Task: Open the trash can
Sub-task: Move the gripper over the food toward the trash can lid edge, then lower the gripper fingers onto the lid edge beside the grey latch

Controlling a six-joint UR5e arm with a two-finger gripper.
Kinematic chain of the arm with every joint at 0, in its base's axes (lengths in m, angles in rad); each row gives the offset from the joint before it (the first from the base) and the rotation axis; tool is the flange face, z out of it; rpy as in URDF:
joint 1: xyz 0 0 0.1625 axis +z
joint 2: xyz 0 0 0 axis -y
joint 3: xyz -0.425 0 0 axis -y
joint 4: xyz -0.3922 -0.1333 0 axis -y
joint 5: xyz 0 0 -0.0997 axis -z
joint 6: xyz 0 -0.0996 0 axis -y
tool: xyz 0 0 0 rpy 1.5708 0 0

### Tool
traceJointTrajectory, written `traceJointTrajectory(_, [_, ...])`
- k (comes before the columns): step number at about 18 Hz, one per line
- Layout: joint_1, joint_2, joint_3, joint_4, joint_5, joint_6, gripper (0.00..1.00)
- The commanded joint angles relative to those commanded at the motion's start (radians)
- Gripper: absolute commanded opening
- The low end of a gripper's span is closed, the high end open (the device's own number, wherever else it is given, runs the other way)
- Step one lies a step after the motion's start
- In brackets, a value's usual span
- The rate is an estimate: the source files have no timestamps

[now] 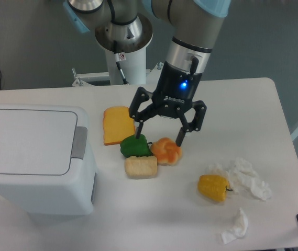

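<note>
The trash can (33,157) is a big white boxy bin at the left of the table, lid flat and closed, with its grey push button (79,142) on the right side of the top. My gripper (159,134) hangs open above the toy foods in the middle of the table, well to the right of the bin. Its fingers straddle the green pepper (135,146) and the orange bun (166,150), holding nothing.
An orange toast slice (118,124) and a beige bread piece (141,167) lie beside the pepper. A yellow pepper (213,187) and crumpled white tissues (245,177) sit at the right front. The robot base (122,42) stands behind the table.
</note>
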Motion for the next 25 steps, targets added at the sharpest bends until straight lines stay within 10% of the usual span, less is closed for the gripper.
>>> traceJointTrajectory(25, [-0.086, -0.022, -0.04, -0.003, -0.042, -0.034, 1.0])
